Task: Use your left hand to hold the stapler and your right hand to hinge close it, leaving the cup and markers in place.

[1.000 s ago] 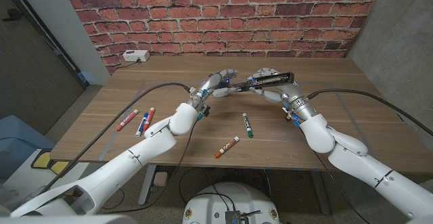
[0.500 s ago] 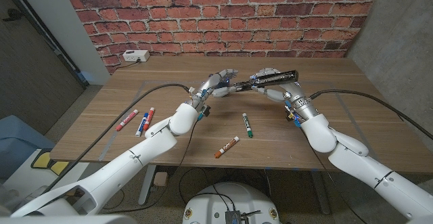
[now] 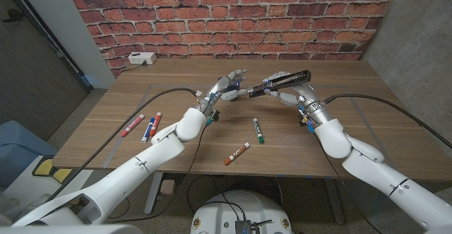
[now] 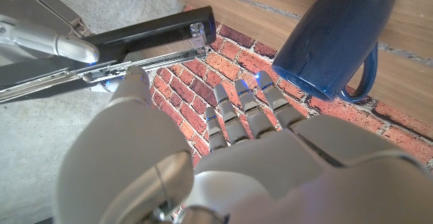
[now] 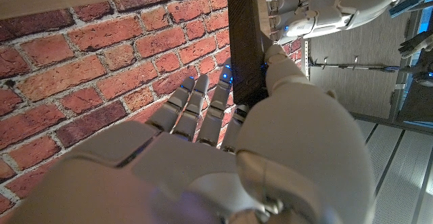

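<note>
Left hand (image 3: 227, 87): raised above the surface (image 3: 169, 131), thumb at the near end of the stapler (image 3: 279, 82); fingers loosely spread. Right hand (image 3: 289, 91): closed around the stapler near its middle, thumb over it.

Stapler: held aloft in the right hand, hinge partly open; metal base rail toward the left hand, black arm angled up from it.

Step in hand, as judged: closing the hinge. Advice: left hand keeps the base rail steady; right hand presses the black arm down toward the rail, without twisting.

Left wrist view: blue cup (image 4: 333, 36) on the surface beyond the stapler, and the gap between black arm and rail. Right wrist view: thumb lying on the black arm.

Markers (image 3: 143, 125): on the surface, well apart from the stapler; a green one (image 3: 258, 130) and an orange one (image 3: 237, 153) nearer it.
</note>
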